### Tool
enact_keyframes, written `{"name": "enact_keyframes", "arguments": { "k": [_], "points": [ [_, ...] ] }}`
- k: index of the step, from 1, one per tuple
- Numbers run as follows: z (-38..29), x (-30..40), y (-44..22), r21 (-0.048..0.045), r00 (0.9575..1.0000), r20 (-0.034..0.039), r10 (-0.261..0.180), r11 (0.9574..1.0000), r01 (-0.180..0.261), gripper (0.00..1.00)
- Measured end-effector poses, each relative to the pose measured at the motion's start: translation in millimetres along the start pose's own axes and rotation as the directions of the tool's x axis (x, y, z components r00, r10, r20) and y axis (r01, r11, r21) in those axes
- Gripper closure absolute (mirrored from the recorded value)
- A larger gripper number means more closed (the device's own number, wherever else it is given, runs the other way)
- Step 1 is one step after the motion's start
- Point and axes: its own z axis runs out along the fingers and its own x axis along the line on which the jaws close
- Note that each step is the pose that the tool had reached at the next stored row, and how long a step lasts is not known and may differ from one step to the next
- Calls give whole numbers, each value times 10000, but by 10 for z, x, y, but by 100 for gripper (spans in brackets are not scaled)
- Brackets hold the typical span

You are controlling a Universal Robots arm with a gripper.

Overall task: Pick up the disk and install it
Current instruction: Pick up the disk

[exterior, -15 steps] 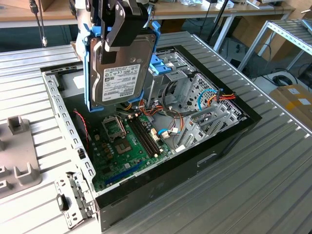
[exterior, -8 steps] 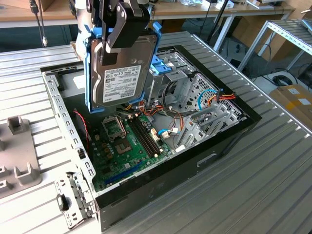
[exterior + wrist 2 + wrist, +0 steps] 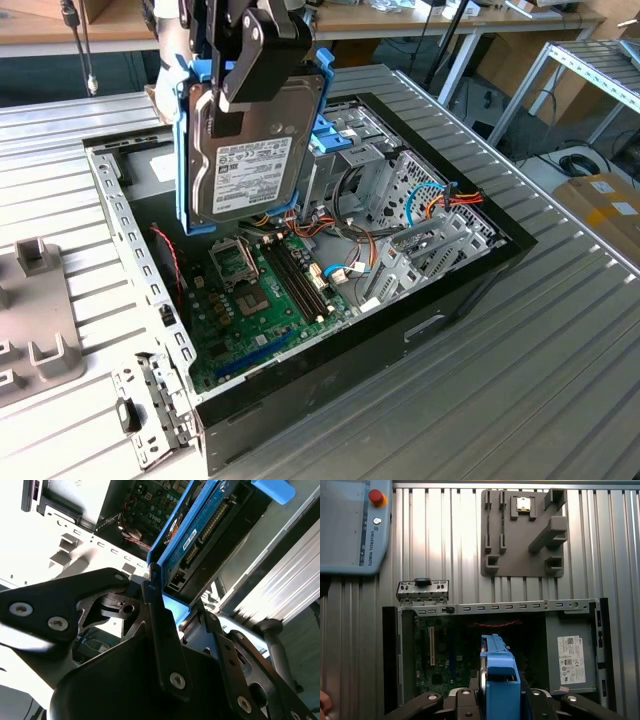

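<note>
Gripper clenched on the hard disk, held upright above the open computer case, over its motherboard.

Ribbed metal table, wooden workbench

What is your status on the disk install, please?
Gripper shut on the silver-metal hard drive in its blue carrier frame. Drive held on edge above the open black computer case, not yet seated. Orange and blue cables by the metal drive cage.
</note>
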Motion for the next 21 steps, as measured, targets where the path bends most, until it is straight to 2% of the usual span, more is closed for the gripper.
{"name": "enact_keyframes", "arguments": {
  "k": [21],
  "points": [
    [-3,94,-4,0,10000,1,0,10000,0,63]
  ]
}}
